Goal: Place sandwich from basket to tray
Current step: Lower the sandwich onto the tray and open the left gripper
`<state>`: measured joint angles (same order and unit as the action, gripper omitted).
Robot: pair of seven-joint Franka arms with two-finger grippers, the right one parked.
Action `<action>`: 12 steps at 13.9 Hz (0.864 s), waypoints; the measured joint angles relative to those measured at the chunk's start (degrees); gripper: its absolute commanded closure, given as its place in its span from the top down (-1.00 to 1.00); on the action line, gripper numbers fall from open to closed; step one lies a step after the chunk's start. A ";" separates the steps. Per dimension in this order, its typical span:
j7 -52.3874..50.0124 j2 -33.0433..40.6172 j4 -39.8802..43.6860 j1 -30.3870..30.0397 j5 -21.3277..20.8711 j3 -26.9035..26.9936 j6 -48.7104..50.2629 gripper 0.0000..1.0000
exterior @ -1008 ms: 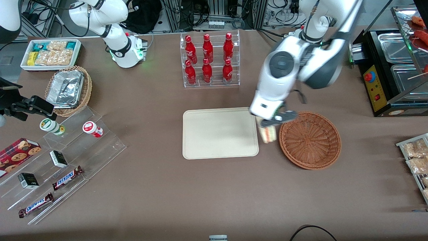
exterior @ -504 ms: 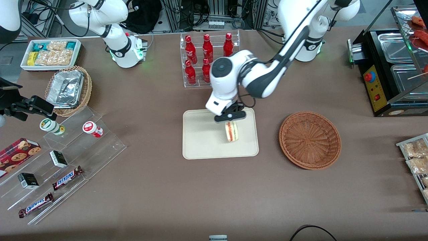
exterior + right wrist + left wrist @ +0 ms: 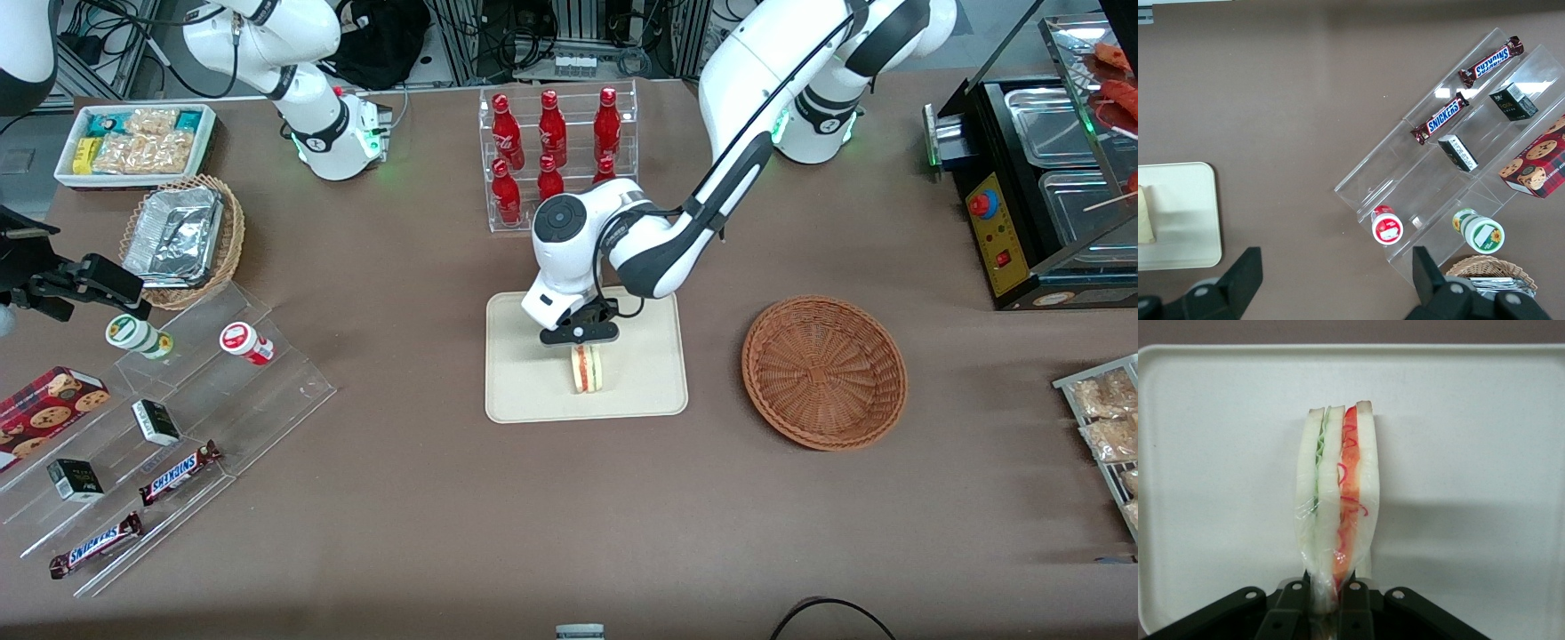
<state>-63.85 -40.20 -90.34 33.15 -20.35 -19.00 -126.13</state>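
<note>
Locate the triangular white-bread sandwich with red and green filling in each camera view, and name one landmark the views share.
Front view: the sandwich is over the flat cream rectangular tray, held by the gripper.
Left wrist view: the sandwich stands on edge, pinched between the fingers, with the tray as backdrop.
Right wrist view: only a pale sliver of the sandwich shows, over the tray.
Shared landmark: the tray.
</note>
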 measured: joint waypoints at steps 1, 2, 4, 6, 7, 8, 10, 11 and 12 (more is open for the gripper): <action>-0.01 -0.22 0.02 0.28 0.00 0.00 0.00 0.61; -0.01 -0.30 0.06 0.47 0.00 0.00 0.00 0.95; -0.01 -0.31 0.18 0.57 0.00 0.00 0.00 0.99; -0.03 -0.28 0.52 0.57 0.00 0.00 0.01 0.99; -0.03 -0.09 0.83 0.56 0.00 0.00 0.16 0.99; -0.07 0.41 1.07 0.55 0.00 0.01 0.87 0.99; -1.31 2.58 1.71 0.50 0.00 0.03 4.35 0.99; -3.13 4.43 2.07 0.48 0.00 0.06 6.43 0.99; -5.37 6.75 2.32 0.43 0.00 0.15 7.87 0.99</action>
<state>-69.23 -33.45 -88.03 33.58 -20.35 -18.85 -118.26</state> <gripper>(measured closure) 0.000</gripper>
